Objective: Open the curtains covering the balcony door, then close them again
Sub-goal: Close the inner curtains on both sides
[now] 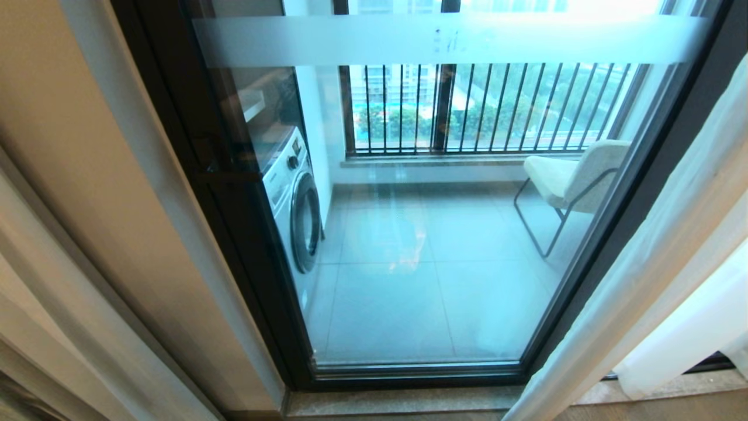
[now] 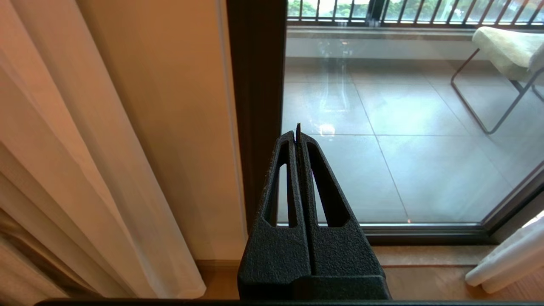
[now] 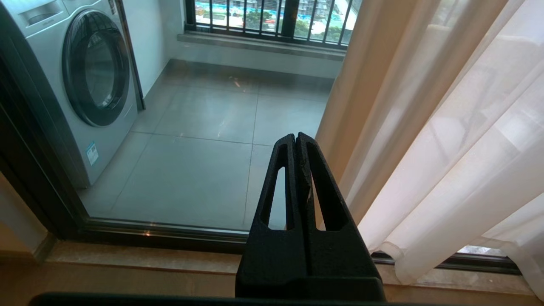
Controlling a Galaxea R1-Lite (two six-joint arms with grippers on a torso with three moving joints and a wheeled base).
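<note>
I see curtains drawn aside, balcony door uncovered | left tool pressed together, empty | right tool pressed together, empty

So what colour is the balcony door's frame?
Dark black-brown metal frame of the glass balcony door, clearest in the head view.

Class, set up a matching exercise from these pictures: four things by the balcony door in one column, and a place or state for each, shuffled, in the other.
1. washing machine
2. chair
3. sheer curtain
4. left gripper

a. jaws shut, holding nothing
b. drawn aside at the door's right
c. balcony, left side
d. balcony, right side, by the railing

Pairs: 1-c, 2-d, 3-b, 4-a
</note>
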